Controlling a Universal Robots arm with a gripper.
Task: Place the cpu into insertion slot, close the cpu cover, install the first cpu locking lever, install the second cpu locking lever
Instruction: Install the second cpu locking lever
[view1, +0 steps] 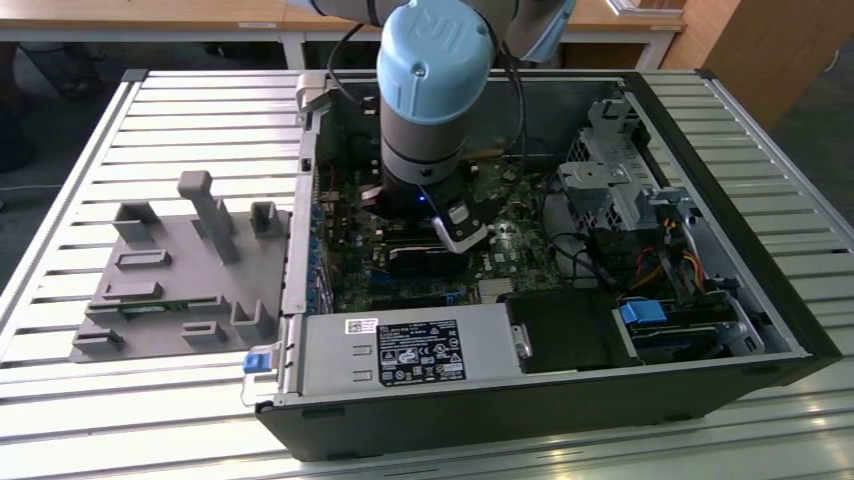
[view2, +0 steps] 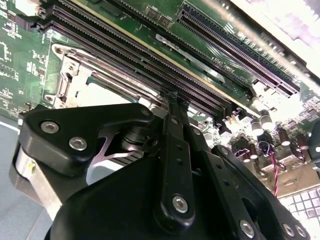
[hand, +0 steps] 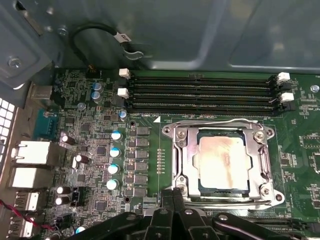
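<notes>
Hanging low inside the open computer case, the gripper has its fingers pressed together with nothing between them, and their tips stand at the edge of the socket in the first wrist view. The cpu already lies flat in the insertion slot, its tan metal top showing through the window of the cpu cover, which seems to be folded down around it. From the fingertips the cpu lies just beyond, toward the long black memory slots, whose long axis runs across the line from gripper to cpu. In the exterior view the arm stands over the motherboard, left of the drive cage. I judge the levers are the work in hand.
</notes>
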